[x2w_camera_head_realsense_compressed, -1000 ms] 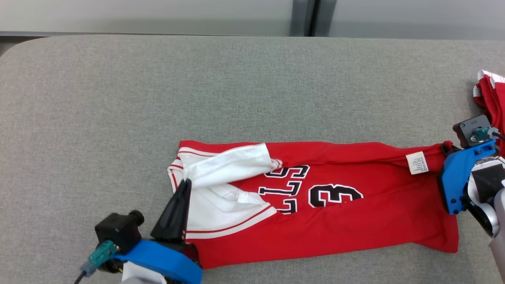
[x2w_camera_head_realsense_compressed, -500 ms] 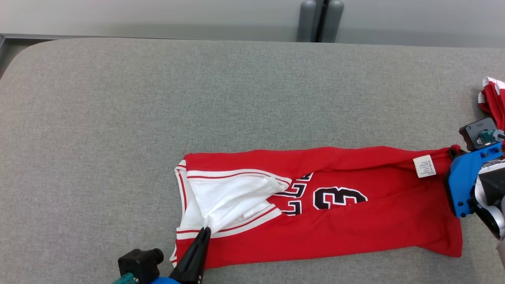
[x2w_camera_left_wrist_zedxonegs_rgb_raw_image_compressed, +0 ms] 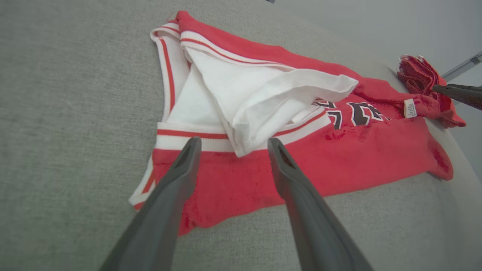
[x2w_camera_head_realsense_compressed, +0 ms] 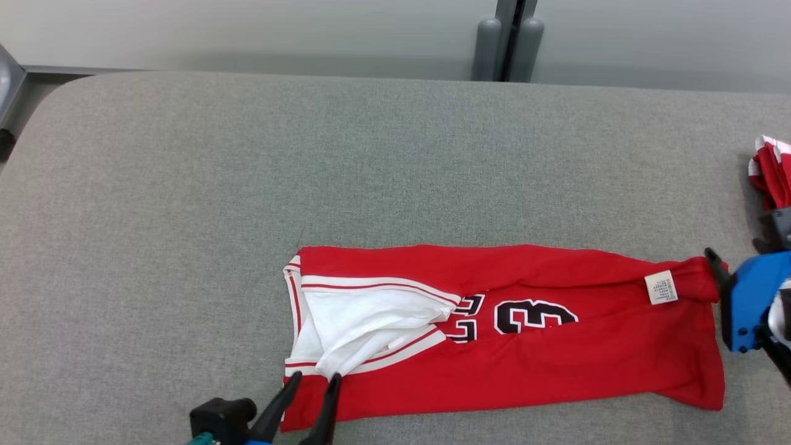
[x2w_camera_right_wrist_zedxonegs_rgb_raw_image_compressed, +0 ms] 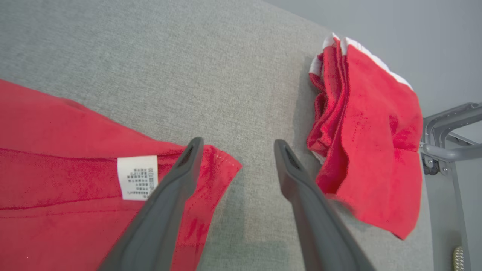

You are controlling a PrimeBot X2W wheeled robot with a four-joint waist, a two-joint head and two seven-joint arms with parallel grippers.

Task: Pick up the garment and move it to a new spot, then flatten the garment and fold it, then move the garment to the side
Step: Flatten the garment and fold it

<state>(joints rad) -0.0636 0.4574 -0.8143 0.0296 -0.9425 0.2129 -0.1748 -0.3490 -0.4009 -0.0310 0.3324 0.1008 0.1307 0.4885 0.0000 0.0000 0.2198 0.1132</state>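
The garment (x2w_camera_head_realsense_compressed: pixel 544 364) is a red jersey with white trim and a black number, lying as a long folded strip on the grey table (x2w_camera_head_realsense_compressed: pixel 309 154). Its white inner flap (x2w_camera_head_realsense_compressed: pixel 364 321) lies at the left end. My left gripper (x2w_camera_head_realsense_compressed: pixel 315 376) stands open at the garment's near left edge; in the left wrist view the left gripper (x2w_camera_left_wrist_zedxonegs_rgb_raw_image_compressed: pixel 233 142) has the flap's tip (x2w_camera_left_wrist_zedxonegs_rgb_raw_image_compressed: pixel 241 148) just beyond its parted fingertips, nothing gripped. My right gripper (x2w_camera_right_wrist_zedxonegs_rgb_raw_image_compressed: pixel 237 142) is open over the garment's right corner (x2w_camera_right_wrist_zedxonegs_rgb_raw_image_compressed: pixel 222 165), next to the white label (x2w_camera_right_wrist_zedxonegs_rgb_raw_image_compressed: pixel 137 177). One of its fingers (x2w_camera_head_realsense_compressed: pixel 714 262) shows at that corner.
A second red garment (x2w_camera_head_realsense_compressed: pixel 772 176) lies folded at the table's right edge, close to the right gripper's right finger (x2w_camera_right_wrist_zedxonegs_rgb_raw_image_compressed: pixel 301 188). A grey metal frame (x2w_camera_right_wrist_zedxonegs_rgb_raw_image_compressed: pixel 448 150) stands past that edge. Two grey posts (x2w_camera_head_realsense_compressed: pixel 510 49) rise behind the table.
Both grippers have opened and let go of the garment. The left one first drew the white flap toward the near edge. The head camera has shifted.
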